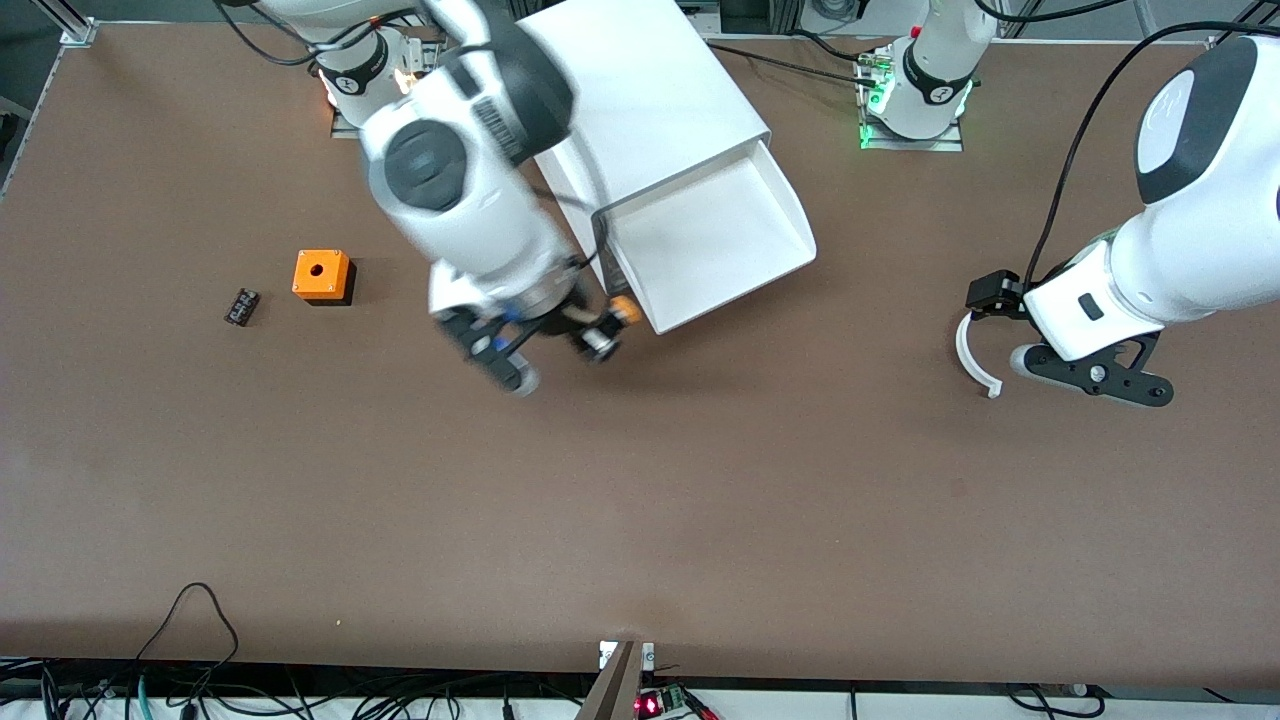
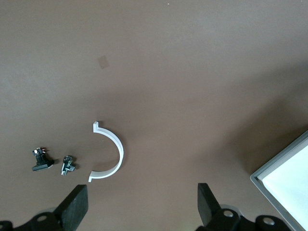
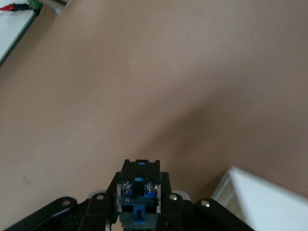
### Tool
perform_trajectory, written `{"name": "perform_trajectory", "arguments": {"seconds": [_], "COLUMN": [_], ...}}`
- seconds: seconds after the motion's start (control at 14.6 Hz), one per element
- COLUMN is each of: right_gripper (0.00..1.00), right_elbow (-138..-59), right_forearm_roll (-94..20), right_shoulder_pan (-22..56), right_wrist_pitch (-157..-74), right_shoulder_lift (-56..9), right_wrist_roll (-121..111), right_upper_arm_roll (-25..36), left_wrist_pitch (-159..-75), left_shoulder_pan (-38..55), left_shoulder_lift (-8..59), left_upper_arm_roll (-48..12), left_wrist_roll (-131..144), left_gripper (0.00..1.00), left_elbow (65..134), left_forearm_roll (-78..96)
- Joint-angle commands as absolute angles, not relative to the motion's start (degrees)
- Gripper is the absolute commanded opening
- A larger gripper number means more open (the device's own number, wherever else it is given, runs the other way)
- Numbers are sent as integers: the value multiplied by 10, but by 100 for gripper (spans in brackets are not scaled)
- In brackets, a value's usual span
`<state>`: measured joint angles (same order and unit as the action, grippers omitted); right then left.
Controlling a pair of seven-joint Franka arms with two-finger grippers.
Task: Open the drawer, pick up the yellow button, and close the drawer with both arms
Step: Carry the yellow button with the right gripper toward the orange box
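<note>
The right end effector (image 1: 555, 345) hangs over the brown counter (image 1: 640, 500), just beside the corner of the open drawer (image 1: 715, 240) that lies nearest the front camera. It is clamped on the button (image 1: 612, 322): in the front view the yellow-orange cap sticks out from between the fingers toward the drawer, and in the right wrist view the button's (image 3: 138, 192) black body, its two screw terminals and its blue base sit squarely between the black fingers (image 3: 62, 211). The button is up in the air, clear of the counter and outside the drawer.

The drawer is pulled well out of the white cabinet (image 1: 640, 90), and its white tray shows nothing inside.

The left end effector (image 1: 1085, 370) waits over the counter toward the left arm's end, well apart from the drawer. Its fingers (image 2: 74, 207) stand spread wide, holding nothing. Under it on the counter lie a white curved piece (image 2: 113, 154) and two small black parts (image 2: 53, 162).

Toward the right arm's end of the counter sit an orange cube (image 1: 321, 275) with a round hole and, beside it, a small black block (image 1: 241, 306)
</note>
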<state>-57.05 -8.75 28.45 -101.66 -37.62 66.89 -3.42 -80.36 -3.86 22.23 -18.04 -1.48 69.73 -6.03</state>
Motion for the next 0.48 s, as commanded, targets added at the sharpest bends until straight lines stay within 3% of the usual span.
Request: {"name": "perform_trajectory", "arguments": {"seconds": [0.0, 0.41], "right_gripper": [0, 0], "right_elbow": [-579, -620], "right_forearm_roll": [-101, -91], "right_shoulder_pan": [219, 125], "right_wrist_pitch": [-966, -945], "right_shoulder_lift": [-365, -364], "right_wrist_roll": [509, 247], "right_upper_arm_roll": [-43, -25], "left_wrist_pitch": [-799, -799], "left_shoulder_pan": [-38, -38], "left_shoulder_lift": [224, 224], "left_upper_arm_roll": [-184, -184], "left_wrist_roll": [-4, -4], "left_gripper": [100, 100], "left_elbow": [686, 686], "left_forearm_roll": [-67, -68]}}
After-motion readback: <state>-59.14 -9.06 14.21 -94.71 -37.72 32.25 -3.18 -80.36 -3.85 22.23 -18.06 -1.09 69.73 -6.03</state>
